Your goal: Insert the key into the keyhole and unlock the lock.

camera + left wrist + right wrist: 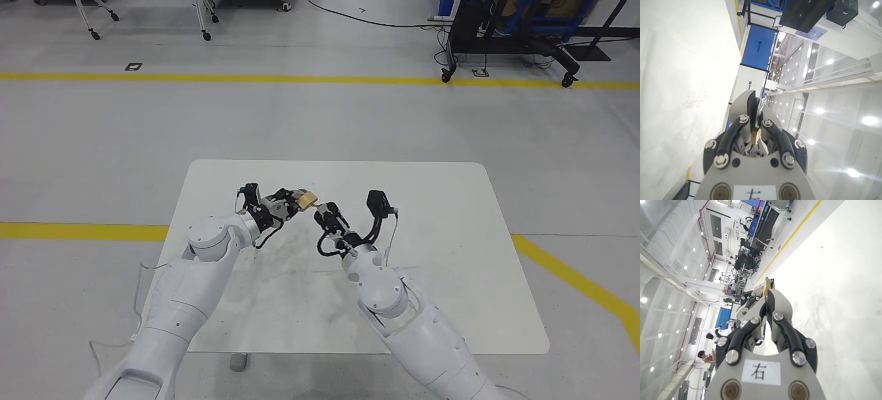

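While held up over the white counter, a little to the robot's left of centre on the far half: small brass lock, gripped by the left hand. Left hand pressed together on it, apparently across the silver shackle, brass body showing lower down between the fingers. Right hand likewise pressed together, tips touching or just beside the brass end of the lock; presumably pinching the key, though hidden inside the pinch and not to be made out. Hands facing each other, tip to tip. Entry of the key into the keyhole: impossible to tell.

Judging by look: solid metal, stiff, heavy for its bulk, smooth and liable to slip in a grip. Likely to swing about the shackle when pushed from one end, so better braced across the flat brass sides, keyhole end left bare. Key thin, rigid and light; best taken by the flat head, blade in line with the keyhole. Little room for tilt: skewed blade apt to jam or twist out of the pinch. Firm clamp wanted on both for the turn.
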You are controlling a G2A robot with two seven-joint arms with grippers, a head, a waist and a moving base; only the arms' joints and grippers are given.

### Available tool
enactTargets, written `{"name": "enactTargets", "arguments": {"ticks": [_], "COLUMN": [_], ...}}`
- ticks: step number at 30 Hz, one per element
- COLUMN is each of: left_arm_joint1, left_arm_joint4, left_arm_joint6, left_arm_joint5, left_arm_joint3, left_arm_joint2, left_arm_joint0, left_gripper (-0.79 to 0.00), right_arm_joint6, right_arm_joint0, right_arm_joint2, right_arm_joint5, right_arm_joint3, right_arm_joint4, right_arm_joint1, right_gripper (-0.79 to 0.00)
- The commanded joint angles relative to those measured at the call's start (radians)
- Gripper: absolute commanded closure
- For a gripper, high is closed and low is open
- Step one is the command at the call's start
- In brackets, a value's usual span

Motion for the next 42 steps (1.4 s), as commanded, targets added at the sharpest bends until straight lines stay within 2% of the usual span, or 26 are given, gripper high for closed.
{"name": "enactTargets", "arguments": {"ticks": [1, 22, 37, 42], "left_arm_joint1": [0.000, -0.003, -0.004, -0.003], "left_arm_joint4": [-0.001, -0.001, -0.017, -0.018], "left_arm_joint6": [0.000, -0.013, -0.007, -0.009], "left_arm_joint5": [0.001, 0.006, 0.019, 0.025], "left_arm_joint3": [0.001, 0.007, 0.004, 0.004], "left_arm_joint2": [0.000, 0.008, 0.004, 0.001], "left_arm_joint0": [-0.001, -0.003, 0.003, 0.003], "left_gripper": [0.000, 0.000, 0.000, 0.000], "right_arm_joint6": [-0.004, -0.030, -0.020, -0.031], "right_arm_joint0": [0.004, 0.004, -0.007, -0.016], "right_arm_joint2": [-0.002, 0.014, -0.016, -0.008], "right_arm_joint5": [0.003, 0.000, -0.005, -0.063], "right_arm_joint3": [0.006, 0.026, 0.023, 0.008], "right_arm_joint4": [0.002, -0.016, -0.050, -0.138], "right_arm_joint1": [-0.003, -0.022, -0.038, -0.032], "right_gripper": [0.000, 0.000, 0.000, 0.000]}}
